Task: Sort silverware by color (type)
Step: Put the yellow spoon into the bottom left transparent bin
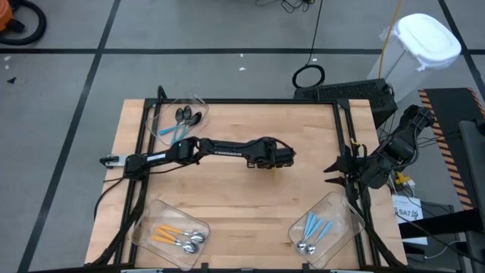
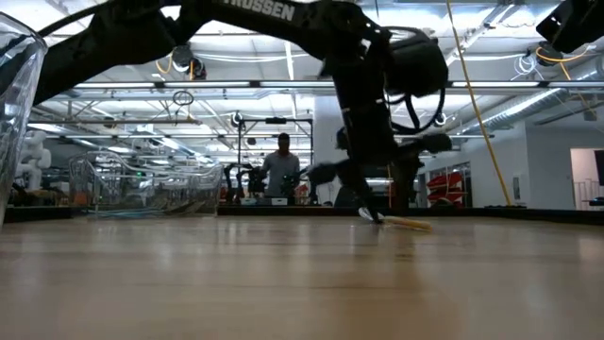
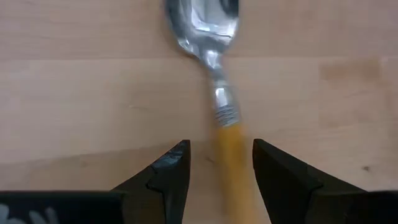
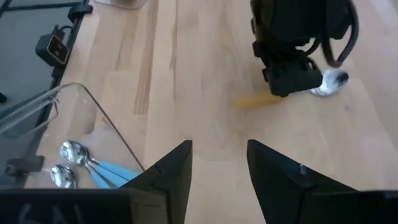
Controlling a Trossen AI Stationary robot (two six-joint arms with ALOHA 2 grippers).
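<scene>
Fingers of left gripper [image 3: 219, 171] wide — straddling orange-handled spoon [image 3: 214, 68], seemingly not touching.

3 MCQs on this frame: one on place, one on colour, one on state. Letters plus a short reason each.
1. Where is the left gripper?
A. Over the bin with the blue spoons
B. Near the middle of the table
C. Off the table's edge

2. What colour is the handle of the spoon between its fingers?
A. Orange
B. Light blue
C. Black

3. How do the left gripper's fingers stand?
A. Shut on the spoon
B. Open, one on each side of the handle
C. Shut and empty

Key: 1 B, the high view shows it at mid-table. 2 A, the left wrist view shows an orange handle below a silver bowl. 3 B, bare wood shows between each finger and the handle.
</scene>
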